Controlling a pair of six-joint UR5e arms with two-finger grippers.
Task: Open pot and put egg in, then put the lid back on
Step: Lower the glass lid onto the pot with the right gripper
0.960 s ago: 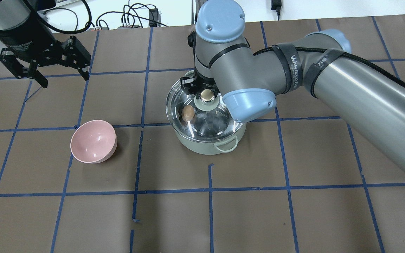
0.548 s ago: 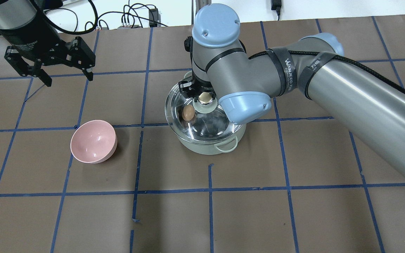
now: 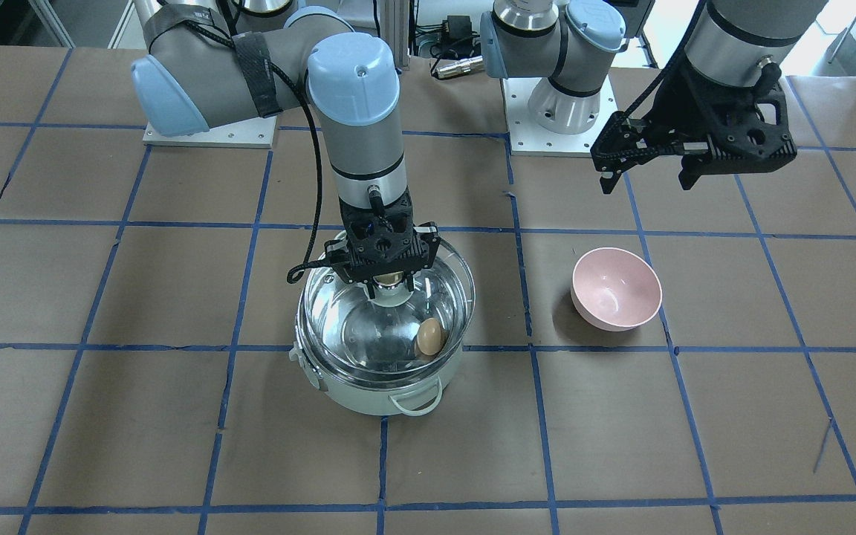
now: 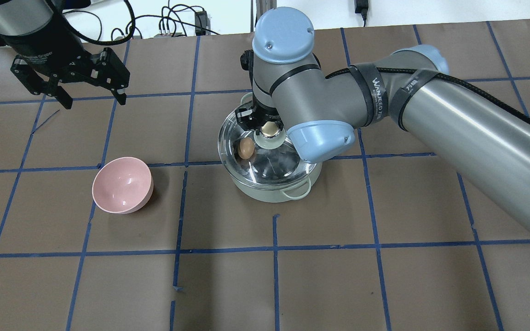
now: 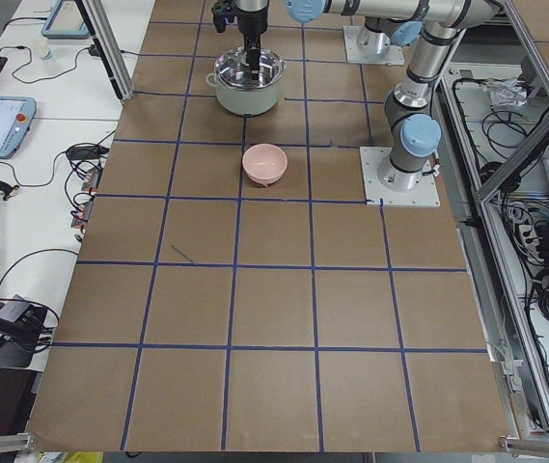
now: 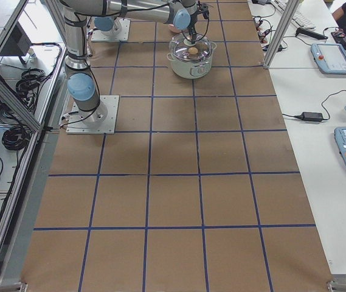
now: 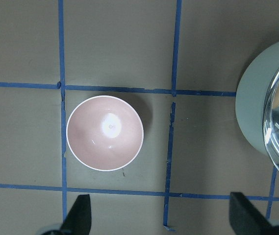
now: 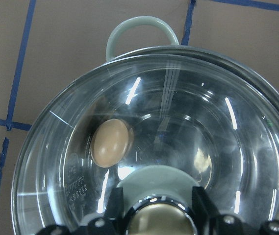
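Observation:
The pale mint-green pot (image 4: 272, 192) stands mid-table, also in the front view (image 3: 368, 394). The tan egg (image 4: 246, 148) lies inside it and shows through the glass in the front view (image 3: 429, 336) and the right wrist view (image 8: 111, 142). The clear glass lid (image 4: 281, 162) lies over the pot's mouth, a little off-centre; I cannot tell whether it rests on the rim. My right gripper (image 4: 269, 128) is shut on the lid's gold-topped knob (image 3: 391, 282). My left gripper (image 4: 95, 102) hangs open and empty, high over the far left of the table.
An empty pink bowl (image 4: 122, 184) sits on the table left of the pot, about one grid square away, below my left gripper in the left wrist view (image 7: 105, 132). Blue tape lines grid the brown table. Cables lie along the far edge.
My left gripper has moved right and farther from me, still open. My right gripper has lowered the lid slightly over the pot. The egg and the bowl have stayed put.

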